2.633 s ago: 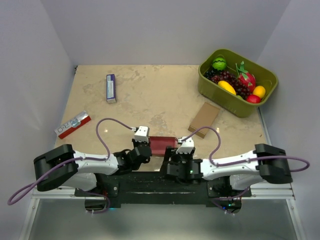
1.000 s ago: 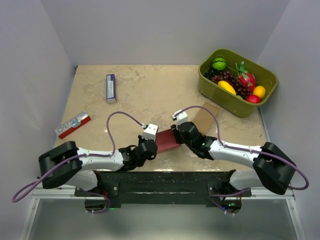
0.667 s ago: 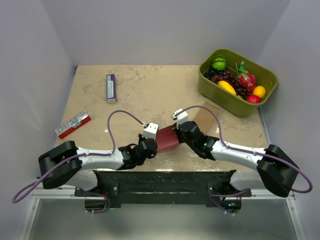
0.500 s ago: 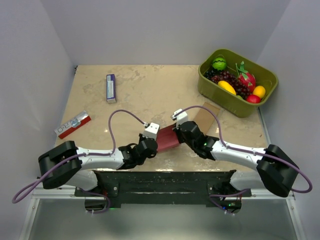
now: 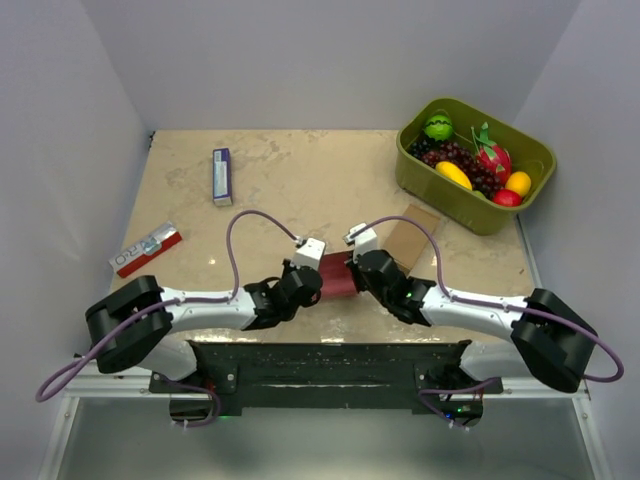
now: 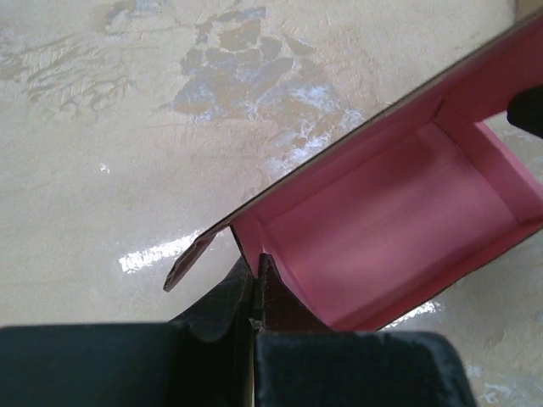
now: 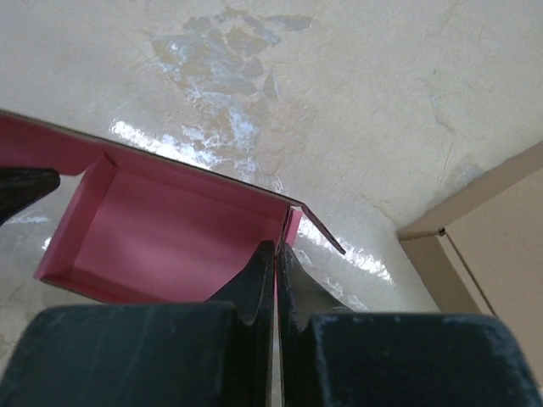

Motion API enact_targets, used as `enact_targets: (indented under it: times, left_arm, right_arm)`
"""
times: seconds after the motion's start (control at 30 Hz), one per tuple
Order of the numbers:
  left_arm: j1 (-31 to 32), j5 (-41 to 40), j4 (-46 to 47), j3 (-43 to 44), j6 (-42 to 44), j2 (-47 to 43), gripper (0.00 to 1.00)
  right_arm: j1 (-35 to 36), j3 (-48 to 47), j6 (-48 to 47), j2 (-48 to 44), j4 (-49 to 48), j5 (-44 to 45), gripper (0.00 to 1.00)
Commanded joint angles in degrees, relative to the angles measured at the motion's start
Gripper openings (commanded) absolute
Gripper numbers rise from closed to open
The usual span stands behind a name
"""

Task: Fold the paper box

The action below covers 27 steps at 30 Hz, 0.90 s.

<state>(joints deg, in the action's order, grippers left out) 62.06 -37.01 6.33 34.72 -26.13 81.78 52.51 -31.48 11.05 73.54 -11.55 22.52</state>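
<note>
The paper box [image 5: 338, 279] is a small pink-red card box, held just above the table between both arms near the front middle. My left gripper [image 5: 318, 274] is shut on its left end wall, and in the left wrist view that gripper [image 6: 254, 259] pinches the thin wall with the open pink inside of the box [image 6: 399, 220] beyond. My right gripper [image 5: 354, 272] is shut on the right end wall. From the right wrist, that gripper [image 7: 277, 248] clamps the wall, and the pink interior of the box [image 7: 170, 233] lies to its left.
A brown cardboard box [image 5: 410, 238] lies just right of the right wrist. A green tub of toy fruit [image 5: 474, 165] stands at the back right. A blue-and-white packet [image 5: 221, 176] and a red-and-white packet [image 5: 146, 248] lie on the left.
My right gripper has closed onto the box's right end wall. The left arm has pushed right and forward with its end, and the box now sits shorter between the two grippers.
</note>
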Motion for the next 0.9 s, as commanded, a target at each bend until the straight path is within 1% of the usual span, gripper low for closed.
enact_targets:
  times: [0.0,0.03,0.07,0.23,0.4,0.7,0.87]
  left_arm:
    - [-0.9,2.9,2.9,4.9,1.1,2.2,0.0]
    - [-1.2,3.0,3.0,5.8,1.3,2.9,0.0]
    - [-1.3,3.5,3.4,6.2,1.4,3.0,0.0]
    - [-2.1,5.5,5.3,6.5,1.4,4.2,0.0]
    - [-2.1,7.2,9.8,1.9,-1.2,3.9,0.0]
    - [-2.0,9.1,11.9,-2.8,-4.5,3.7,0.0]
    - [-1.8,9.2,12.2,-5.4,-5.9,2.8,0.0]
  right_arm:
    - [5.6,0.1,5.9,1.7,-7.0,2.7,0.0]
    - [6.4,-0.1,6.7,2.2,-7.0,5.6,0.0]
    - [7.7,-0.4,7.1,2.7,-7.1,6.6,0.0]
    - [8.7,-1.2,9.5,4.5,-7.3,9.4,0.0]
    - [9.4,-0.4,11.4,5.3,-7.9,10.8,0.0]
    - [11.6,1.2,14.8,5.9,-7.5,12.9,0.0]
    - [14.3,1.7,17.5,6.3,-6.3,16.0,0.0]
